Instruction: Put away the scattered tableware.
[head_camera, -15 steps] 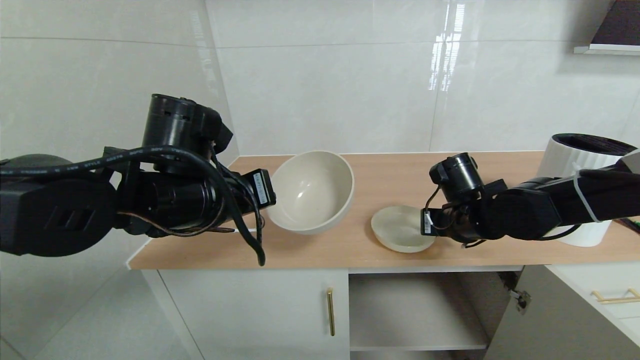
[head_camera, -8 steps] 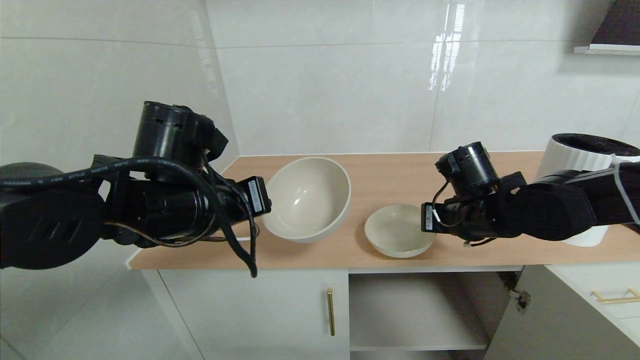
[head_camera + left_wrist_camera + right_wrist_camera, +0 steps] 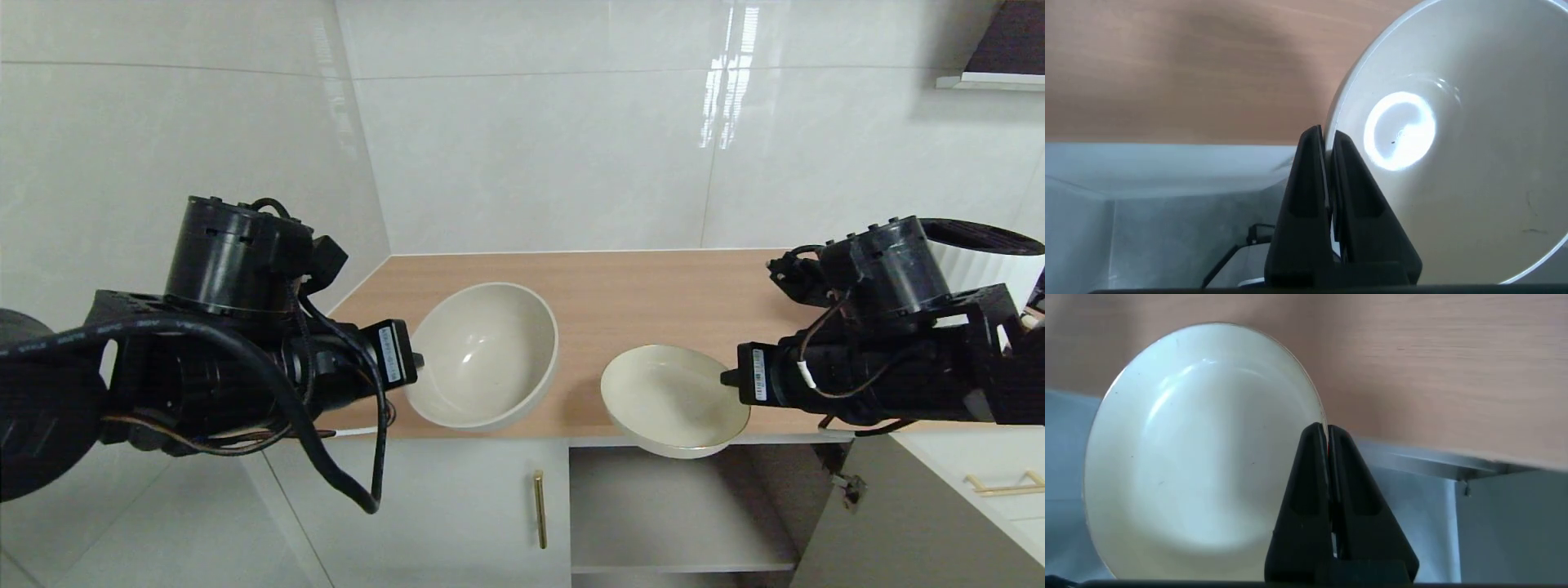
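We have the left gripper (image 3: 412,359) pinched tight on the rim of the big bowl (image 3: 482,355). One finger is inside the wall and one outside, which looks like the only hold a narrow pincer gets on a bowl this wide. The bowl hangs tilted, mouth turned toward the near side, over the near edge of the countertop (image 3: 620,302). We can't tell whether its underside clears the wood. We judge the tilt comes from the side-on rim grip.

The right gripper (image 3: 727,377) is clamped the same way on the right rim of the small shallow dish (image 3: 673,400), fingers pressed onto the thin edge. The dish is off the counter, partly past its near edge, above the open cabinet compartment (image 3: 678,506). That's probably where it goes, since the bay stands open right below it. The cabinet door (image 3: 424,506) to the left is shut.

Each arm holds the piece on its own side, bowl left and dish right. They sit near each other but apart, so no crossing is needed.

A white ribbed canister (image 3: 980,245) stands on the far right of the counter, behind the right arm.

Our read is that both pieces are picked and stowing is not yet done. The risk is slip or swing from a one-point rim grip, especially with the heavier bowl.
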`<state>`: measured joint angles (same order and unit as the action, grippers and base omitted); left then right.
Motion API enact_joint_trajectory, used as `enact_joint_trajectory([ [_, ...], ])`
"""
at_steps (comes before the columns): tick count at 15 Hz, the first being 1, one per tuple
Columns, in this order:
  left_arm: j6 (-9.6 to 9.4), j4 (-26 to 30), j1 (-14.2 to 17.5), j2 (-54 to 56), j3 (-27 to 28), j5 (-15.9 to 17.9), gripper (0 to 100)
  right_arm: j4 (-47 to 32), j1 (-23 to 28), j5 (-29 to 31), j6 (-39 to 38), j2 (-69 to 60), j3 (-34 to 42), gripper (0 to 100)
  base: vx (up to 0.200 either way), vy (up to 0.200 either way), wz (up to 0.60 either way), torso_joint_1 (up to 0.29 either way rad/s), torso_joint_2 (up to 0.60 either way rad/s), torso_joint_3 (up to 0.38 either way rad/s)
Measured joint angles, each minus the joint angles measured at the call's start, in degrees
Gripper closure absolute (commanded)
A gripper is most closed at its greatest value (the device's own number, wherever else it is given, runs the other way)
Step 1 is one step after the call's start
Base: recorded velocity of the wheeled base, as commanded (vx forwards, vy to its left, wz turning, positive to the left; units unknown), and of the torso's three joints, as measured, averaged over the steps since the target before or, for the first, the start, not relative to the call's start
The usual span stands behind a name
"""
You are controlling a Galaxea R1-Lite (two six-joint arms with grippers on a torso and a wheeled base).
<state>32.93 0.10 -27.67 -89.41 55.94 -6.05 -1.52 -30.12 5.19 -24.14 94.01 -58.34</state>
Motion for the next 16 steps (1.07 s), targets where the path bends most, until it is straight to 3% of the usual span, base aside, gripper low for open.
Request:
enact_joint_trajectory([
  [16, 0.0, 0.1, -0.5, 2.1, -0.7, 0.0, 100, 0.2, 0.0, 0.0, 0.9, -3.9, 2.7, 100, 0.0, 0.0, 0.0, -0.003, 0.0, 0.004],
])
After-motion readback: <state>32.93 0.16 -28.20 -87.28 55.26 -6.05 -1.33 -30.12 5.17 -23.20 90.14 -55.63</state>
